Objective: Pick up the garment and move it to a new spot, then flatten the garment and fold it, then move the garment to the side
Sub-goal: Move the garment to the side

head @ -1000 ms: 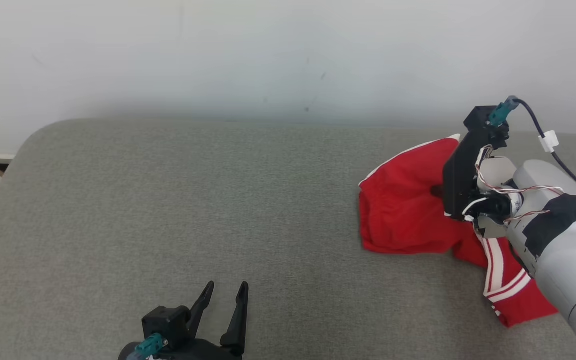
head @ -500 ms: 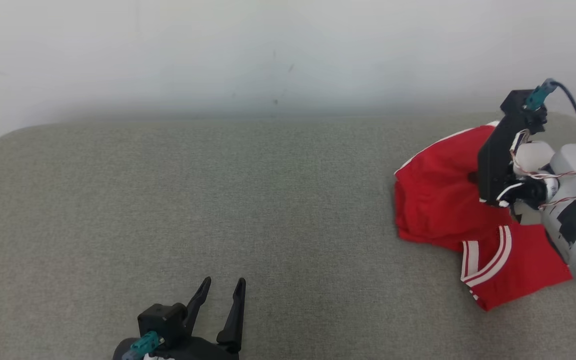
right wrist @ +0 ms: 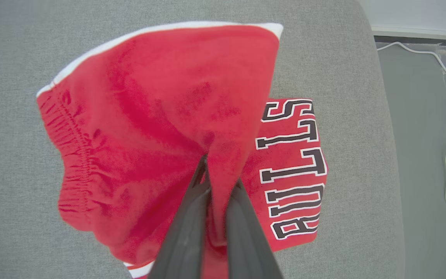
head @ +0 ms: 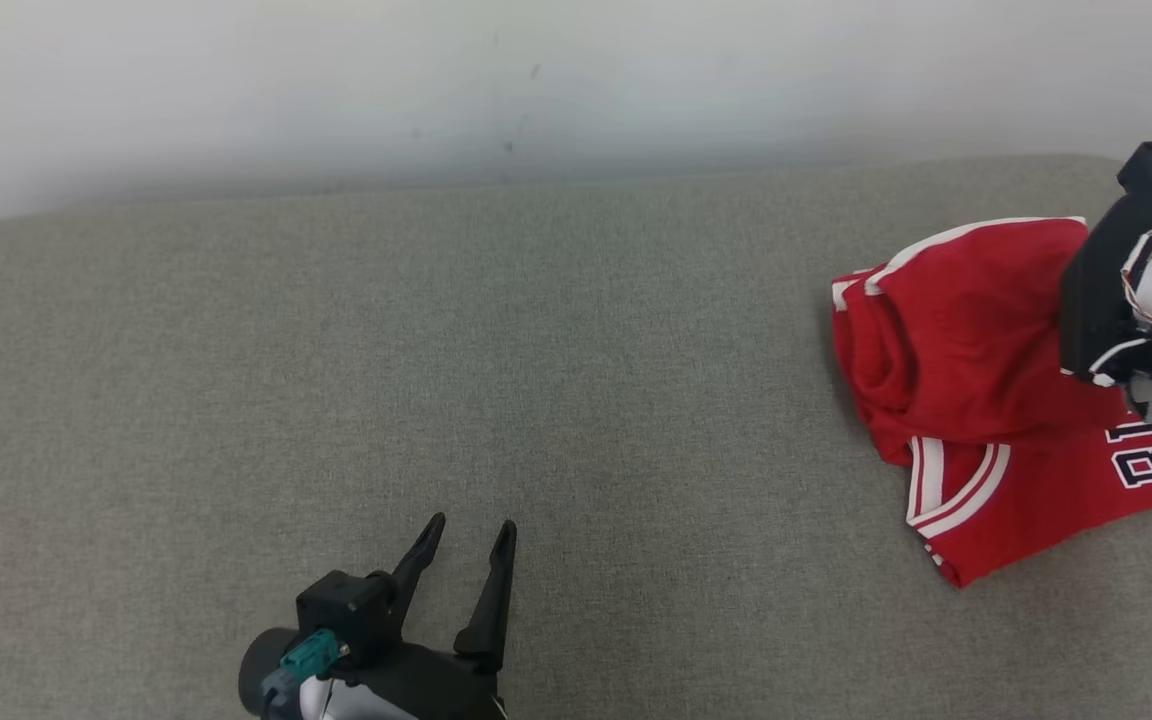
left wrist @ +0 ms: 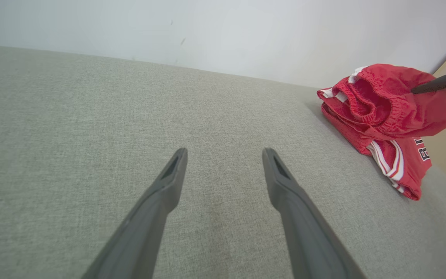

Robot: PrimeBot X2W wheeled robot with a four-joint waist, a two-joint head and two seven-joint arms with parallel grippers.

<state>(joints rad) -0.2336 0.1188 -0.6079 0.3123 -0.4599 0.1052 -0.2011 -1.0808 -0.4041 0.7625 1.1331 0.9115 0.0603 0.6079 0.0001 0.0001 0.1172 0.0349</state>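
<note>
Left gripper [head: 470,524]: sits low at the near edge of the grey cushion [head: 436,380]. Its fingers are spread wide with nothing between them, well apart from the garment.

Right gripper [right wrist: 217,176]: clamped on a pinch of the red shorts [head: 966,340], holding the upper layer raised off the cushion at the robot's right end.

Shorts: doubled over. The lower leg lies flat, its long axis running left to right in the head view, with the white-striped hem pointing to the robot's left. The gathered elastic waistband also faces left. The flat leg carries black block letters outlined in white, and white trim runs along the raised far edge.

Pale wall [head: 536,80] behind.
</note>
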